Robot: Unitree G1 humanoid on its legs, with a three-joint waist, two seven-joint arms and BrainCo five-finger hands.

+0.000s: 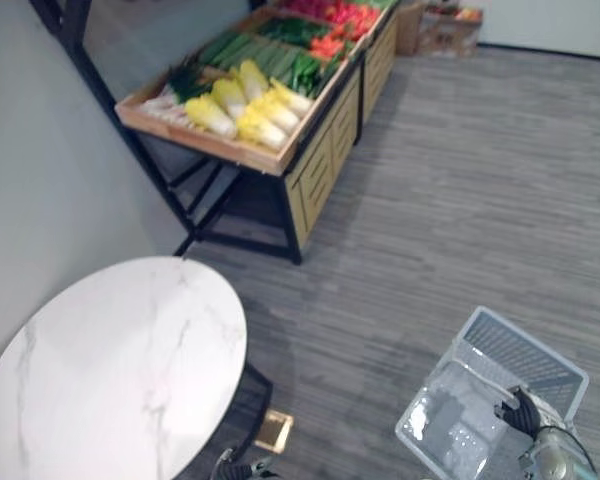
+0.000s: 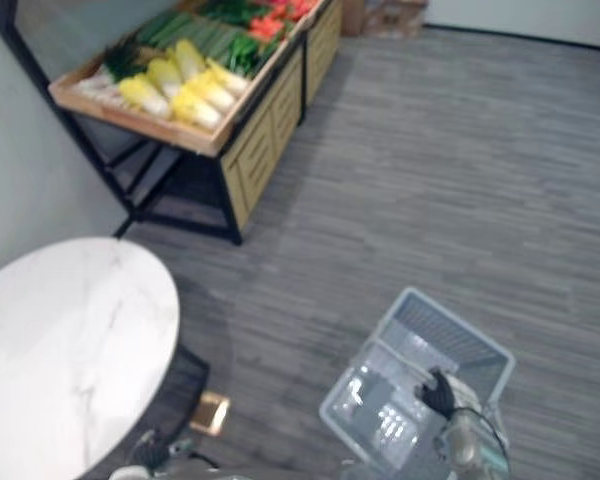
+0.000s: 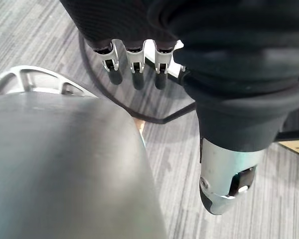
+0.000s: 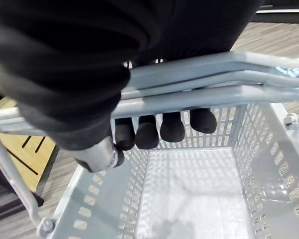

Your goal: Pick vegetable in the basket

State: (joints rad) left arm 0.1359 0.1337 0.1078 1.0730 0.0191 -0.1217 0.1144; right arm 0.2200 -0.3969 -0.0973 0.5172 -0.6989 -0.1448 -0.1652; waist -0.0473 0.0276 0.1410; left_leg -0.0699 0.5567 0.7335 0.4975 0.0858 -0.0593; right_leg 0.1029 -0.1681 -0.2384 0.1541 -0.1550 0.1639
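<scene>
Right hand (image 4: pixel 172 127) curls round the basket (image 1: pixel 525 350) handles, vegetables (image 1: pixel 245 105) (on the stand (image 1: pixel 315 170)) well apart.

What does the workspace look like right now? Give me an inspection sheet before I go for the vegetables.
Surface: grey striped floor; sloped wooden produce stand ahead on the left.
Job's things: pale grey plastic basket is empty; yellow-white cabbages, green vegetables and red vegetables lie on the stand.
Clutter: round white marble table near left; cardboard boxes in the far corner.
Hands: right hand curled round the basket's handle; left hand relaxed, holding nothing.
Cables: thin dark cable along the right hand.
Surroundings: grey wall on the left.
</scene>
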